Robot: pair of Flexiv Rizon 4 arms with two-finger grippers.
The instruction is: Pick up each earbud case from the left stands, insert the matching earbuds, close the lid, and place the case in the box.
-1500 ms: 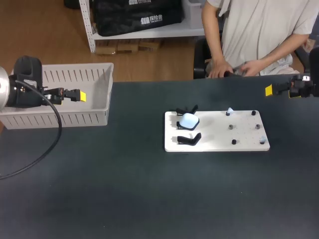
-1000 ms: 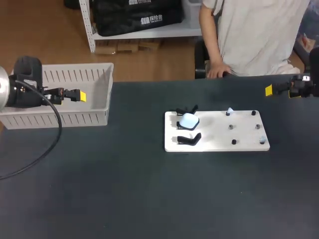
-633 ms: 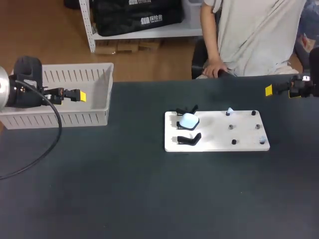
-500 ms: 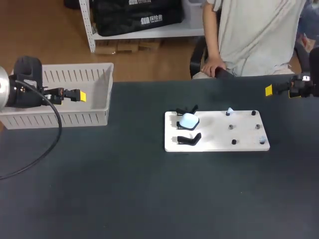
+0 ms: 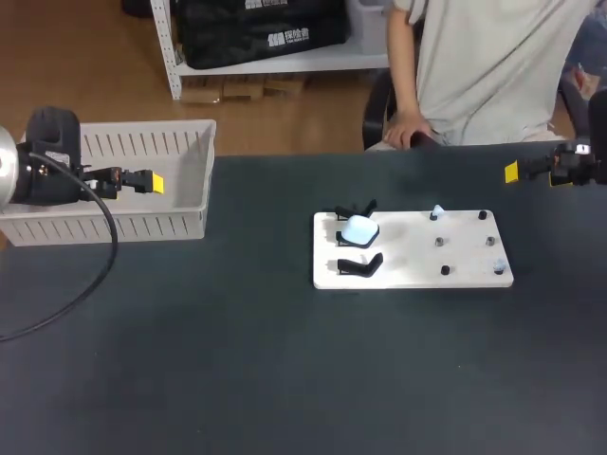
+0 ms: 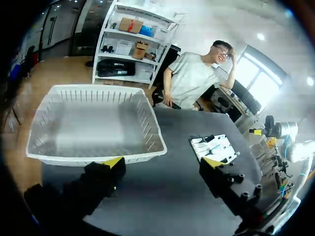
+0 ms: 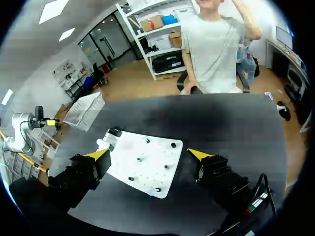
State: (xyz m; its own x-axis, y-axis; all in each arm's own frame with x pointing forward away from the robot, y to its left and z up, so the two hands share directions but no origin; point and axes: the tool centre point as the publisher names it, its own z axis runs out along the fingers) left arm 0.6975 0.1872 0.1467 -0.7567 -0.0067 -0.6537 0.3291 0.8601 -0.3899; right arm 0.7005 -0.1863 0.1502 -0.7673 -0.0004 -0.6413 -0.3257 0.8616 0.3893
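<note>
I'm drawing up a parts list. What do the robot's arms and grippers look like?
The left gripper and right gripper are black, each with two blocky fingers ending in bright yellow tips. The left arm has a silver joint, a black wrist housing and a thick black cable looping over the table.

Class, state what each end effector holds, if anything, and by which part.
Nothing is held: the left end effector and right end effector are both open and empty.
</note>
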